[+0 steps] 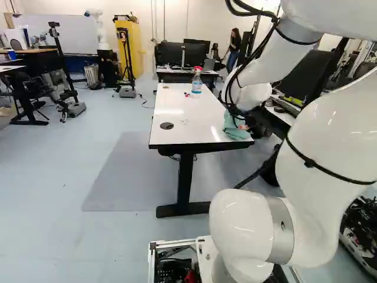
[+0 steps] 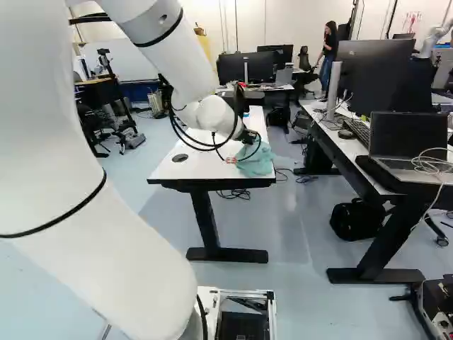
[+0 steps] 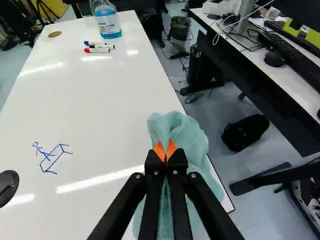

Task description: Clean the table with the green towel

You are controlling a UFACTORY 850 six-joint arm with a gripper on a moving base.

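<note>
In the right base view my gripper [image 2: 253, 142] is low over the near right corner of the white table [image 2: 185, 170], beside the bunched green towel [image 2: 257, 163]. The wrist view shows the gripper [image 3: 165, 151] shut on the green towel [image 3: 187, 131], a fold pinched between its orange pads. Cloth spreads around and under the fingers, along the table's edge. A blue line drawing [image 3: 50, 158] marks the tabletop to one side of the towel. Farther along lie several markers [image 3: 99, 47], near a bottle of blue liquid [image 3: 106, 21].
A round black grommet [image 1: 166, 125] sits in the tabletop near its left edge. Right of the table, across a gap, another desk [image 2: 354, 159] holds a laptop, keyboard and monitors. A black bag [image 2: 356, 221] lies on the floor beneath it. Another robot [image 1: 99, 26] stands far back.
</note>
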